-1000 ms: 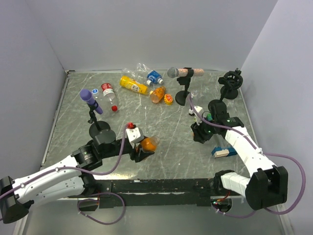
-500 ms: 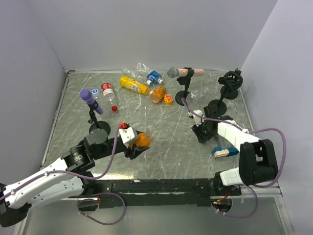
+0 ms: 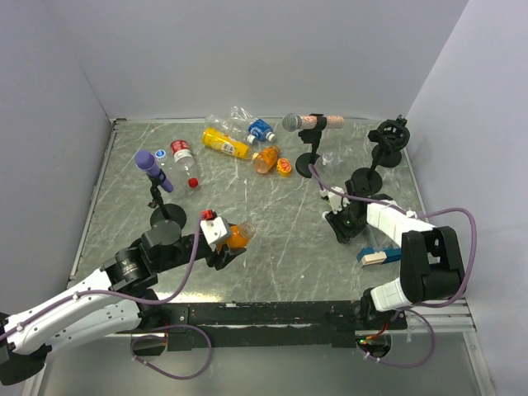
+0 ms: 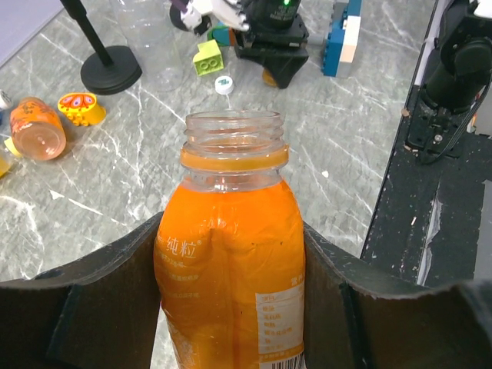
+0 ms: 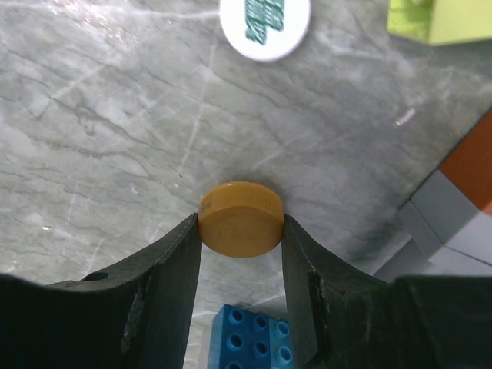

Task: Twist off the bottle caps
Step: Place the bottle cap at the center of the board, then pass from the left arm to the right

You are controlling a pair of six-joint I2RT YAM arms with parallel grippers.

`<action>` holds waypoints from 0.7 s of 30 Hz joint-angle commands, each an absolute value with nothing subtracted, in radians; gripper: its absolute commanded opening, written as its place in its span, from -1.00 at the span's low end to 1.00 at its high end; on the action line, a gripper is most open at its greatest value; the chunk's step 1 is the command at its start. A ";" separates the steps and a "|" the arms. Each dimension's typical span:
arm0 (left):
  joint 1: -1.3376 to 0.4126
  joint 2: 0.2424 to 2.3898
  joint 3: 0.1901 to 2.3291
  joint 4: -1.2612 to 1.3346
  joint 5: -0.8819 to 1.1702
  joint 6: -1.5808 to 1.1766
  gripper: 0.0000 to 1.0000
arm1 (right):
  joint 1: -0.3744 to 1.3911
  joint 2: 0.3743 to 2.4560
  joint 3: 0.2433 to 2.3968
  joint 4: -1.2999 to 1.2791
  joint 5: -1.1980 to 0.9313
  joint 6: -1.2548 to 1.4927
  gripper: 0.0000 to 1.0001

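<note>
Nearest the arm bases, the left pincer [image 4: 231,261] stands about half open. Its two black fingers [image 4: 108,300] press on either side of an orange bottle [image 4: 229,196] of juice, which it holds tilted with the neck pointing toward the right arm. The bottle's threaded mouth is open, and an orange ring sits just under the thread.

Across from it, the right pincer [image 5: 241,231] is a little under half open. It grips an orange-brown cap [image 5: 241,217] by the rim, low over the grey marbled tabletop [image 3: 280,219] (whether the cap actually rests on the stone I cannot tell). A blue-and-white brick [image 3: 375,256] lies on the tabletop just beside the right arm. Just past the held cap, a white cap [image 5: 264,21] with green print lies flat, and a yellow-green block [image 5: 440,18] sits near it.

Farther back on the left, a purple-headed microphone [image 3: 150,169] stands on its stand. A red cap [image 3: 192,182] sits on a clear bottle with a red label [image 3: 180,153].

Toward the far wall, three more bottles lie on their sides close together: a yellow bottle [image 3: 224,143], a clear bottle with a blue label [image 3: 258,129] and a stubby orange bottle [image 3: 266,158]. A grey-headed microphone [image 3: 291,122] on a stand is just to their right.
</note>
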State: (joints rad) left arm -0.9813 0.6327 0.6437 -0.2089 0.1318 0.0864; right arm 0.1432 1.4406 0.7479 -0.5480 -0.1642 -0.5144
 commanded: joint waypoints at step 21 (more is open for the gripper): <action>-0.980 0.657 0.627 -0.172 0.155 0.087 -0.50 | 0.100 1.232 0.778 -0.676 -0.356 -0.563 0.88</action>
